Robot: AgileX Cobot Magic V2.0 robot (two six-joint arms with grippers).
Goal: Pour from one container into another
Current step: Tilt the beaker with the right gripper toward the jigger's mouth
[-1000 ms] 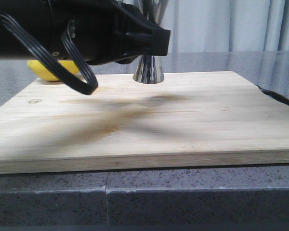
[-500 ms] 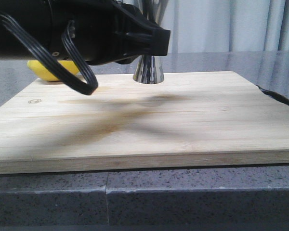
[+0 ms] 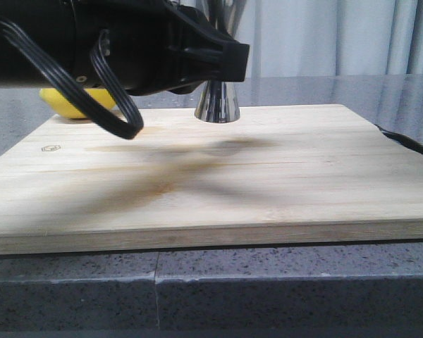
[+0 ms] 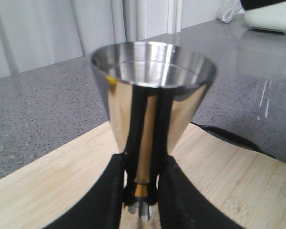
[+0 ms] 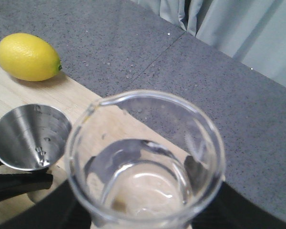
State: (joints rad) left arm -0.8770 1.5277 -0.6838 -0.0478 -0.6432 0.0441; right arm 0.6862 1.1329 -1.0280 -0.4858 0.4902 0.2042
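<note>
The left gripper [image 4: 140,200] is closed on the narrow waist of the jigger [image 4: 152,86], its two black fingers [image 4: 112,195] pressing in from either side just where the gold band sits. The jigger is held upright in the air above the wooden board [image 3: 268,176], its foot visible in the front view below the left arm. Its upper cup looks dry inside, with only faint measuring lines showing.

The right gripper is mostly hidden beneath the beaker [image 5: 145,157] in its wrist view; dark shapes sit at the beaker's base, so it seems to be holding the glass, but how far the fingers are closed cannot be told. The beaker is held in the air above and just beside the jigger [image 5: 31,136], roughly level, with a shallow pool of clear liquid in the bottom. Its pouring lip faces toward the lemon [image 5: 28,56] rather than squarely over the steel cup.

So the step in hand is probably lining up for the pour, with the receiving cup steadied. The next move calls for bringing the lip over the jigger's mouth and tilting slowly, since the opening is small.

Counted: one beaker, one jigger, one lemon, one board.
</note>
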